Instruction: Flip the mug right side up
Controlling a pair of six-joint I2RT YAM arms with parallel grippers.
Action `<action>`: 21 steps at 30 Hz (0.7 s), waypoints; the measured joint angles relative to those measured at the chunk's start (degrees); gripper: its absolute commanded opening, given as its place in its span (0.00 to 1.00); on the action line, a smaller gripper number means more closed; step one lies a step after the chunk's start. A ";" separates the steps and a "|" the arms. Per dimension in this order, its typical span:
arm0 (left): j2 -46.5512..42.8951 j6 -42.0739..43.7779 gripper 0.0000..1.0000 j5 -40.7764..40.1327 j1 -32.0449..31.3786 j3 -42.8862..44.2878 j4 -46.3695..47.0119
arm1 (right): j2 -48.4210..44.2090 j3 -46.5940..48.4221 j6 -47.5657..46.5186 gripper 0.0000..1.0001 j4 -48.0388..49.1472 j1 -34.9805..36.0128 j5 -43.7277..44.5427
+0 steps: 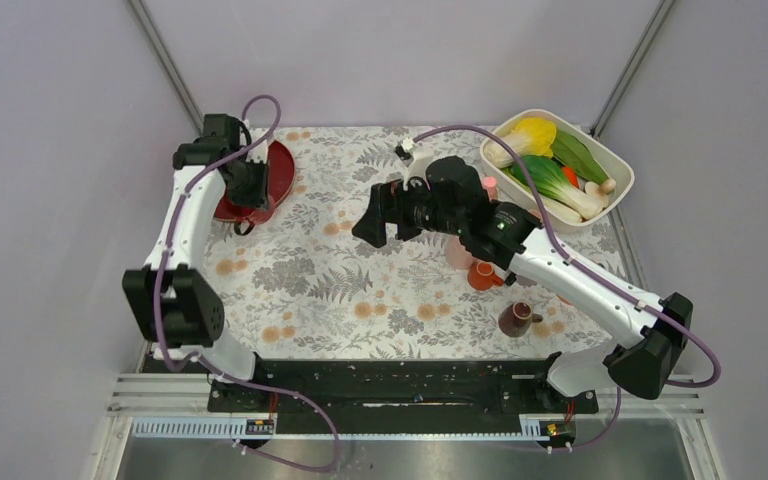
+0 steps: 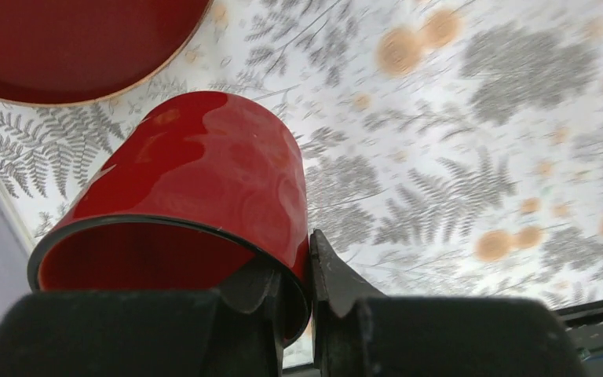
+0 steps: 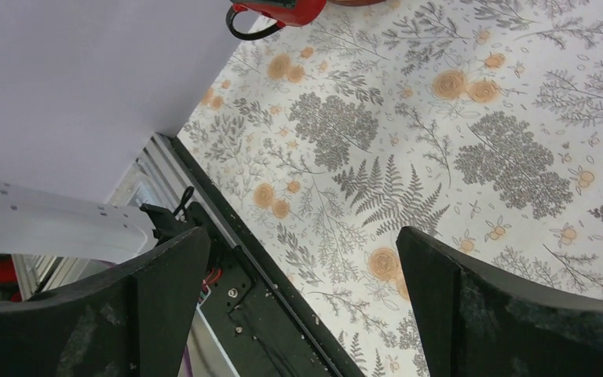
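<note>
Since the mug (image 1: 455,253) is glazed ceramic, I judge it stiff, fairly heavy for its size, slick and chippable, so no dropping or knocking. It sits right of centre on the table (image 1: 340,290), just beside the orange cup (image 1: 482,275) and mostly hidden under the right arm. Only a bit of pale pink wall shows. Cannot tell its handle side, or whether it is base up.

Best hold is probably across the wall or over the rim, one finger inside. The tapered body may slip in a side pinch, and the handle is a poor bet until seen.

Right gripper (image 3: 302,259) is spread wide and empty. It hangs over bare cloth at mid table, left of the mug and apart from it, with the forearm reaching diagonally across and the wrist camera looking toward the left edge. It is not lined up on the mug and would need to pull back toward it.

Left gripper (image 2: 302,267) is clamped on the red mug (image 2: 204,173), one finger inside the rim and one outside. That mug is tipped with its mouth toward the camera, near the red plate (image 2: 71,47) at the far left. The left arm is bent up at the elbow and reaches far forward. Dark mug (image 1: 513,318) stands nearer the bases, apart from both grippers.
</note>
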 measured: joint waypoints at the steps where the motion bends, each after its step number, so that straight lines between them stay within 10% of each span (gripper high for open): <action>1: 3.28 2.38 0.00 -1.01 0.83 0.90 -1.07 | 0.00 -0.31 -0.31 0.99 -0.31 0.00 0.35; 12: 35.47 16.52 0.00 -4.55 7.56 34.77 -10.10 | 1.07 -2.84 -0.66 0.99 -1.66 0.00 0.83; 21: 46.99 20.59 0.00 -5.31 9.49 42.69 -13.60 | 1.75 -3.96 -0.44 0.99 -2.29 0.00 0.98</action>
